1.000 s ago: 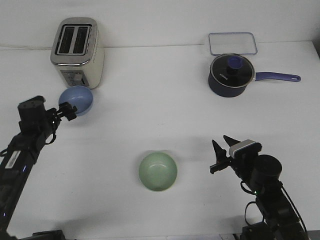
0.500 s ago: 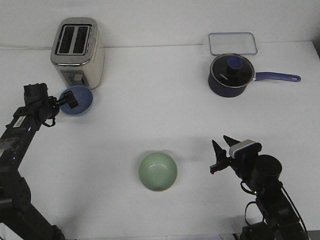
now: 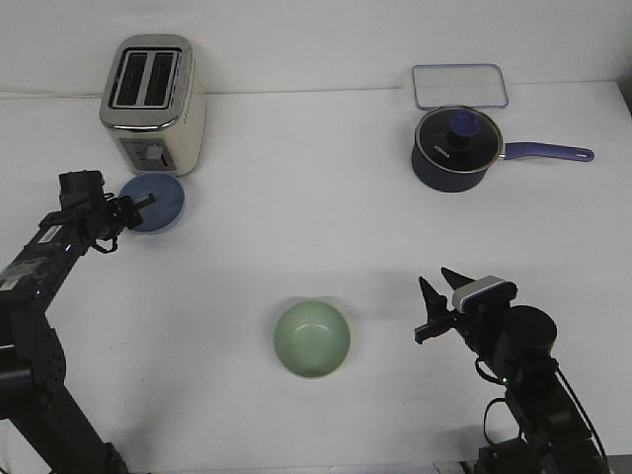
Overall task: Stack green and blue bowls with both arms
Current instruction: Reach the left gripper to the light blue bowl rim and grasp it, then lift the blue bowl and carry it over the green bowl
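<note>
Since the earlier frames, only the left arm's side changed: the blue bowl (image 3: 156, 203) stayed nearly in place on the table (image 3: 326, 227), and the left gripper (image 3: 141, 205) came down to it while the arm's wrist moved a little toward the toaster (image 3: 153, 103). The right arm, the green bowl (image 3: 312, 339) and the other things kept their places.

In the front view, the left gripper's fingers (image 3: 133, 206) were at the rim of the blue bowl, on its side that is away from the table centre. One finger seemed to reach over the rim into the bowl, but the fingers were small and dark, so I cannot tell if they were pressing the rim or were already loose. The blue bowl sat just ahead of these fingers, and the toaster stood just behind the bowl, very near to it or touching; I cannot tell which.

The right gripper (image 3: 437, 301) was above the table with its two fingers spread wide and nothing between them. The fingers pointed toward the table centre. The green bowl stood upright, with its opening up, near these fingertips but apart from them, on their open side.

Far beyond the right gripper's fingers stood the dark saucepan (image 3: 454, 150) with its lid on, its handle pointing away from the centre. A clear flat container (image 3: 460, 86) lay just behind it.
</note>
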{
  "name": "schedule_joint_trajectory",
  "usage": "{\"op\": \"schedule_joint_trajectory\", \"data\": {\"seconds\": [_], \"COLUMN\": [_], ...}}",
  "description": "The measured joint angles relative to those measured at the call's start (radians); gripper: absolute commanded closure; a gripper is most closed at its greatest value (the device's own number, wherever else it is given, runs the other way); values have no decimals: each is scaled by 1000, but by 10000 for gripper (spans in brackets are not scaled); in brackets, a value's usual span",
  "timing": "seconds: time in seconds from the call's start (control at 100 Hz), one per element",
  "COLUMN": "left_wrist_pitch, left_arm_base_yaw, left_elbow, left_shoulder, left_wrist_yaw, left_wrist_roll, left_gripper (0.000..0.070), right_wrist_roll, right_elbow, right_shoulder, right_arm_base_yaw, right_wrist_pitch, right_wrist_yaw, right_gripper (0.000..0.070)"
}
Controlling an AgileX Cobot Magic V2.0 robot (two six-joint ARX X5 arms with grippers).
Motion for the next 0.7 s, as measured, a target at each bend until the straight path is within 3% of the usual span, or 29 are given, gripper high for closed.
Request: {"op": "schedule_joint_trajectory", "data": {"seconds": [0.27, 0.46, 0.61, 0.7], "left_wrist_pitch": [-127, -262, -340, -347], "left_arm_base_yaw": [0, -26, -104, -198], "left_elbow": [2, 3, -28, -102], "left_shoulder": [-158, -404, -520, -573], "left_wrist_yaw": [89, 211, 360, 399], "left_wrist_roll": [52, 117, 158, 164], "left_gripper": [687, 687, 687, 687], "right_wrist_roll": [0, 0, 0, 0], "right_elbow": [0, 0, 0, 0], "right_shoulder": [0, 0, 0, 0], "right_arm_base_yaw": [0, 0, 0, 0], "right_wrist_pitch": [0, 0, 0, 0], "right_wrist_yaw": [0, 0, 0, -4], "right_gripper": [405, 405, 405, 405]}}
